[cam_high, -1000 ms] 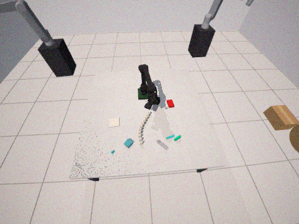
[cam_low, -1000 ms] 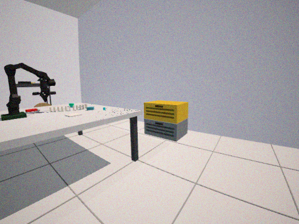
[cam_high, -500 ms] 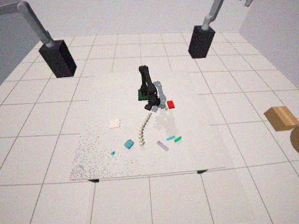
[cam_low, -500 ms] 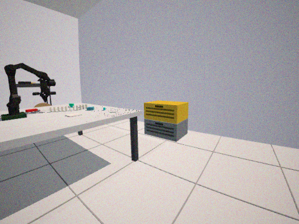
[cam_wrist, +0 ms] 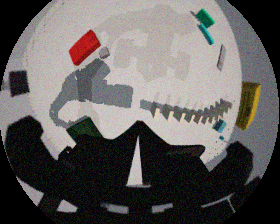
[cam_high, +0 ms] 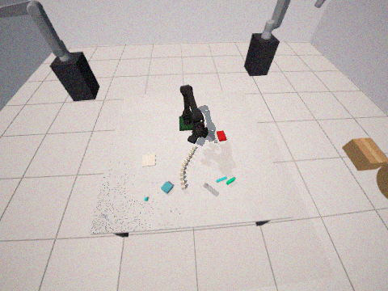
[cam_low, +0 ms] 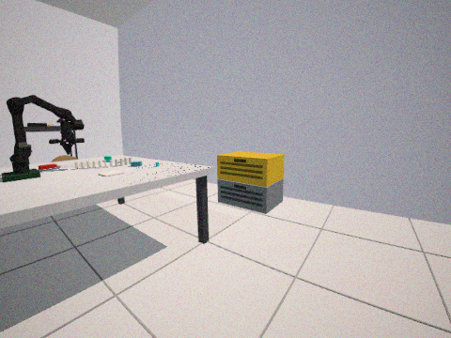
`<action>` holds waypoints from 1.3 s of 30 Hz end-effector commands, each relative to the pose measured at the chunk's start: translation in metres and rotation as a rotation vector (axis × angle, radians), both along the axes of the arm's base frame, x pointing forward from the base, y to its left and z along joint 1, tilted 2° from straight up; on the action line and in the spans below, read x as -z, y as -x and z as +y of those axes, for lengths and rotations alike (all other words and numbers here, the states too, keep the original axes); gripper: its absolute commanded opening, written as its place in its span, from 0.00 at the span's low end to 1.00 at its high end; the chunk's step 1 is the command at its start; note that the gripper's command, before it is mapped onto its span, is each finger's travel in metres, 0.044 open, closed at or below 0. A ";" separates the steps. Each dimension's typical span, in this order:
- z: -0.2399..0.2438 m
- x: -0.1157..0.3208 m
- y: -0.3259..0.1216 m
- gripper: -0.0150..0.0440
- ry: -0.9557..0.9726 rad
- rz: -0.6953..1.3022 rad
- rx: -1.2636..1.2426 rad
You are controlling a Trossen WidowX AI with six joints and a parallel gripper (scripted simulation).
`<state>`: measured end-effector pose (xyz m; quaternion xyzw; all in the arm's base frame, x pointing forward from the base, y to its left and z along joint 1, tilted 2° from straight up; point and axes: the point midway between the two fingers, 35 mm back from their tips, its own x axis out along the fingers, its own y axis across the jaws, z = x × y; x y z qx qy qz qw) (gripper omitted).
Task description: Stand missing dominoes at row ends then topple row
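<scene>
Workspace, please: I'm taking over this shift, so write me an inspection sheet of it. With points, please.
Surface: pale table [cam_high: 129, 219] [cam_low: 155, 184], dark specks near one corner.
Job's things: curved row of dominoes [cam_high: 183, 175] [cam_low: 94, 164], standing.
Clutter: red block [cam_high: 221, 136] [cam_low: 48, 166] [cam_wrist: 85, 48], blue block [cam_high: 167, 187] [cam_low: 136, 163] [cam_wrist: 219, 125], pale flat square [cam_high: 149, 160] [cam_low: 111, 173], grey bar [cam_high: 211, 189] [cam_wrist: 221, 57], small green and cyan pieces.
Gripper: shut, nothing held, above the table near the row's end by the arm.
Cables: nothing seen.
Surroundings: two grey arms on black pedestals; yellow crate [cam_low: 244, 170] [cam_wrist: 249, 105] stacked on a grey one [cam_low: 241, 197]; brown box [cam_high: 364, 154].
</scene>
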<state>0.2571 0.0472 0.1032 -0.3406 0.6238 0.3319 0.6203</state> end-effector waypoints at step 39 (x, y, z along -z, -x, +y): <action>-0.022 0.079 -0.033 0.25 0.004 -0.004 -0.005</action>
